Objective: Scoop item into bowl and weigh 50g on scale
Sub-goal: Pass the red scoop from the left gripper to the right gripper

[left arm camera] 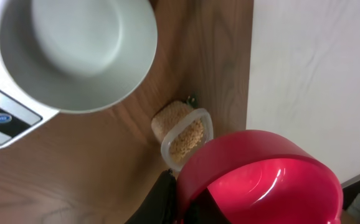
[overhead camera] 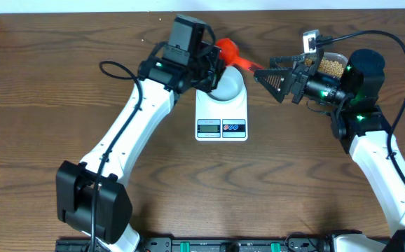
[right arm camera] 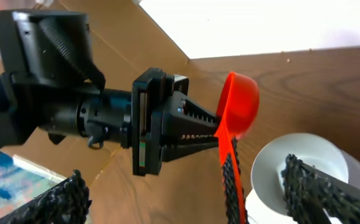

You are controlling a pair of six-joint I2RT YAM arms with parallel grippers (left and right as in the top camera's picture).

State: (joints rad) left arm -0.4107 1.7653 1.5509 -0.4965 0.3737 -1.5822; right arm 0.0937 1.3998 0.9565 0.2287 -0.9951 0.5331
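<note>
- Beans [left arm camera: 186, 142]: all in the clear container [left arm camera: 166, 148] at the far right, well apart from the bowl [overhead camera: 228, 84]. Bowl empty, standing on the scale [overhead camera: 221, 115].
- Left gripper [right arm camera: 216, 129]: clamped tight on the cup rim of the red scoop [overhead camera: 227, 50]. Scoop cup looks empty, held just beside the bowl rim.
- Right gripper [overhead camera: 269, 82]: spread wide, gripping nothing, with the scoop handle seeming to reach in between its fingers.
- Dropped scoop: likely if the left lets go before the right has closed firmly. Could then fall onto the bowl below.
- Shifted bowl: possible from a knock by either wrist, both very near it. Would spoil the reading.
- Spilled beans: small and round, easy to roll off a tilted scoop on the way back.
- Overshoot of the weight: probable with a heaped scoop. Display too small to read.
</note>
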